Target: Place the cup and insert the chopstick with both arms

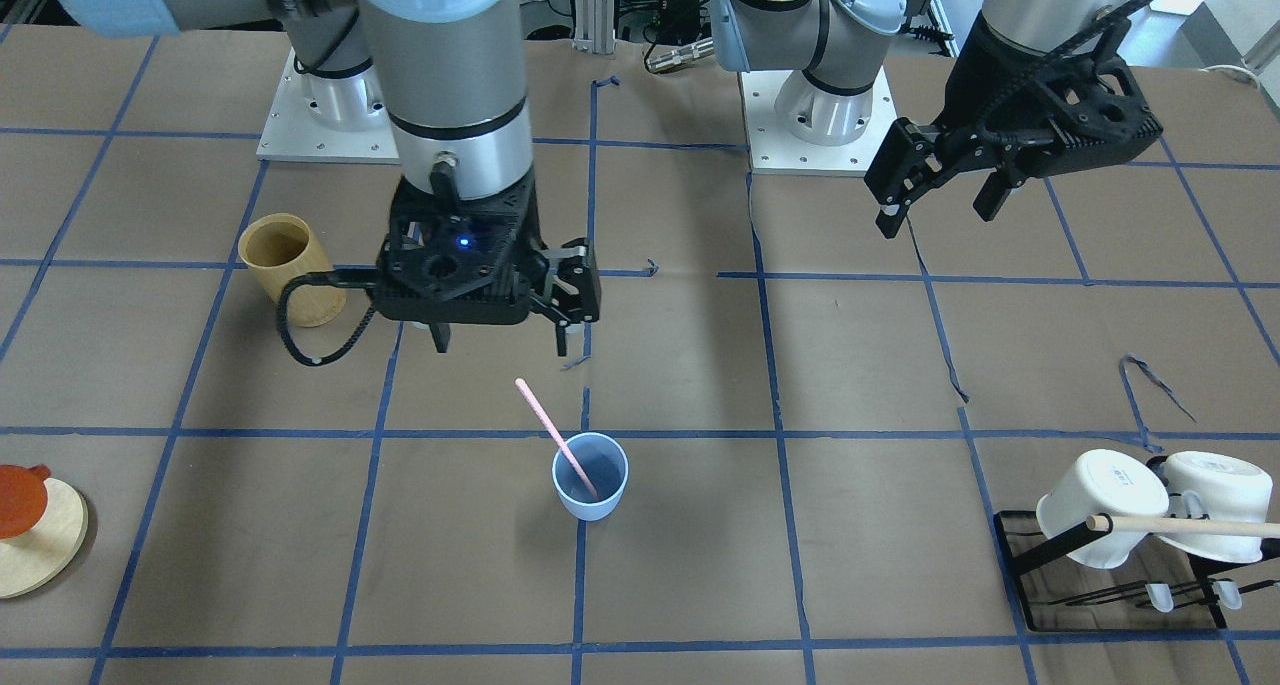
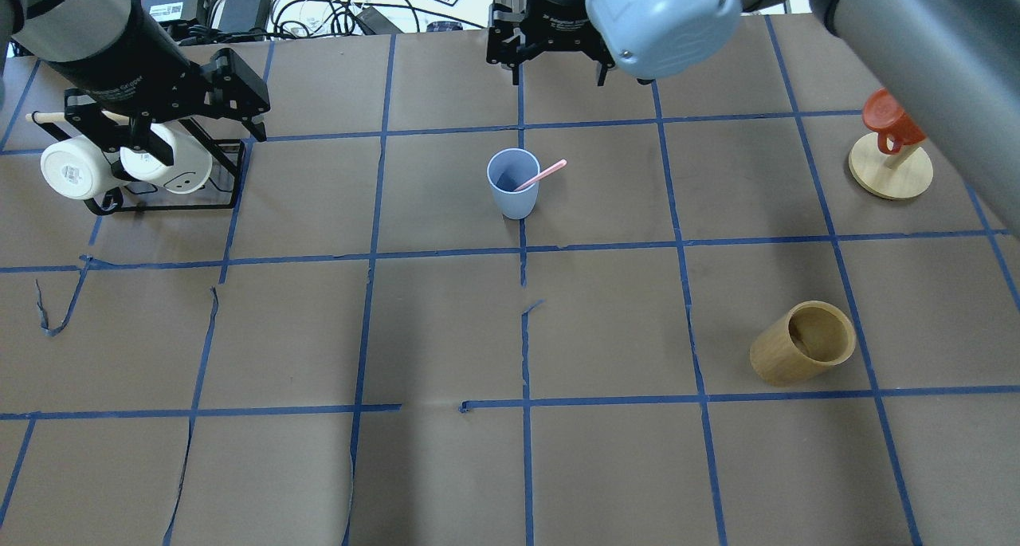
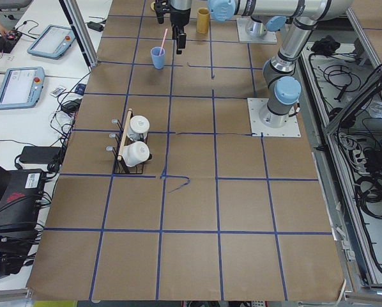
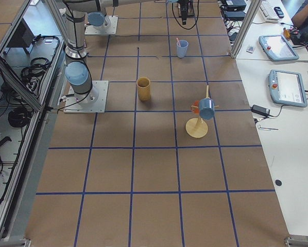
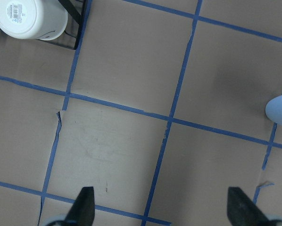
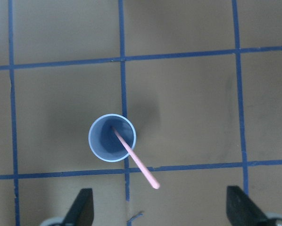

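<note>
The light blue cup (image 1: 590,477) stands upright near the table's middle; it also shows in the overhead view (image 2: 512,183) and the right wrist view (image 6: 112,138). The pink chopstick (image 1: 555,435) leans inside it, its upper end sticking out over the rim (image 2: 542,174) (image 6: 136,160). My right gripper (image 1: 500,340) hovers open and empty above the table beside the cup, on the robot's side (image 6: 162,212). My left gripper (image 1: 938,213) is open and empty, held high and far from the cup, near the mug rack (image 2: 203,135). The cup's edge shows in the left wrist view (image 5: 280,109).
A tan bamboo cylinder (image 1: 290,268) stands on my right side (image 2: 803,343). Two white mugs (image 1: 1100,510) hang on a black rack with a wooden rod (image 1: 1180,527) on my left side. A red cup on a round wooden stand (image 2: 888,123) is at the far right.
</note>
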Controlling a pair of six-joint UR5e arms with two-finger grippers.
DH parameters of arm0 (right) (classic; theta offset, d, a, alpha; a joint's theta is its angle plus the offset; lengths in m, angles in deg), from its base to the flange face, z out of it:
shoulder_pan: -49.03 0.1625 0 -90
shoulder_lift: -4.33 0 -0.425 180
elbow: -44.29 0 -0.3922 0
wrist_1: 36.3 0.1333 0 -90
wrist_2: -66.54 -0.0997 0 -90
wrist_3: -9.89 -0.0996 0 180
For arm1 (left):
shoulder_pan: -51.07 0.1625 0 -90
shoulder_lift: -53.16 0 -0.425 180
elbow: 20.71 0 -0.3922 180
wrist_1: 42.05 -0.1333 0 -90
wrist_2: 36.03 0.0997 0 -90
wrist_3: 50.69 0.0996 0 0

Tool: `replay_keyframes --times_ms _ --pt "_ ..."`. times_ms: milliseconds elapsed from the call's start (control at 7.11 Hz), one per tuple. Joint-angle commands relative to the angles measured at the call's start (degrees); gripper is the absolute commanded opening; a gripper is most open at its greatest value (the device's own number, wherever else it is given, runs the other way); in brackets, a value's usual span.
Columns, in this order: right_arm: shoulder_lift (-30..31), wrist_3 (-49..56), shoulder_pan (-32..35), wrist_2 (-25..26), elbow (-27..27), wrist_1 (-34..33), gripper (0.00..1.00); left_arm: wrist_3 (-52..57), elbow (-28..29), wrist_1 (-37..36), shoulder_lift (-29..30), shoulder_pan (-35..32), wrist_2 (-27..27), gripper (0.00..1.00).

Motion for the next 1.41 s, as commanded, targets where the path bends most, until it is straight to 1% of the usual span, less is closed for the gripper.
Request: replay_keyframes --times_ms 0,281,422,844,1267 --pt "3.9 9.7 -7.3 0.2 0.5 10.5 1.00 0.0 0.0 -0.1 0.1 0.1 0.0 1.00" --pt "6.7 17.4 -9.9 0.7 1.8 19.5 1.00 0.0 0.8 -0.1 0.0 0.1 0.0 1.00" --pt "9.1 18.7 -10.1 0.9 4.0 21.4 1.00 0.0 1.2 -0.1 0.2 0.1 -0.1 1.00" --pt "14.7 19.1 -12.3 0.8 12.1 20.7 1.00 0.0 1.2 0.0 0.1 0.1 0.0 1.00" --pt "17.0 21.4 -12.9 0.2 12.6 20.7 1.00 0.0 1.1 -0.1 0.2 0.1 0.1 1.00"
